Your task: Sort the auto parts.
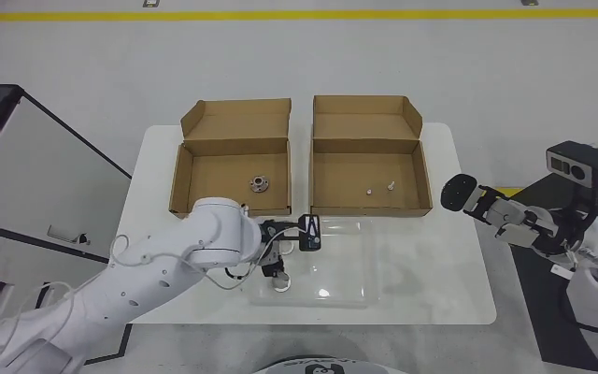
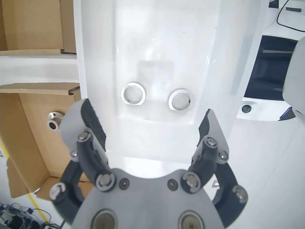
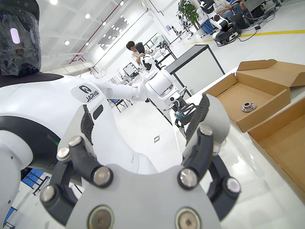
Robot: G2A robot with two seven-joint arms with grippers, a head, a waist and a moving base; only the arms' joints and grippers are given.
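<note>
Room: a smooth pale grey floor crossed by a yellow painted line. On it stands a glossy white table with rounded corners.

Two shallow brown cardboard boxes lie side by side on the far half of the table, close but apart, with their flap lids folded back. The left cardboard box holds one silver metal flange with a round hub, lying flat towards the box's right side. The right cardboard box holds two small pale parts, near each other and too small to tell their shape.

On the near side of the boxes sits a clear thin-walled rectangular plastic tray. Two polished silver metal rings lie flat in it, side by side and apart.

The left claw hangs above the tray, close to the rings. Its ribbed black pads are spread apart with nothing between them. The right claw is in the air off the table's right edge, its fingers likewise spread and empty.
</note>
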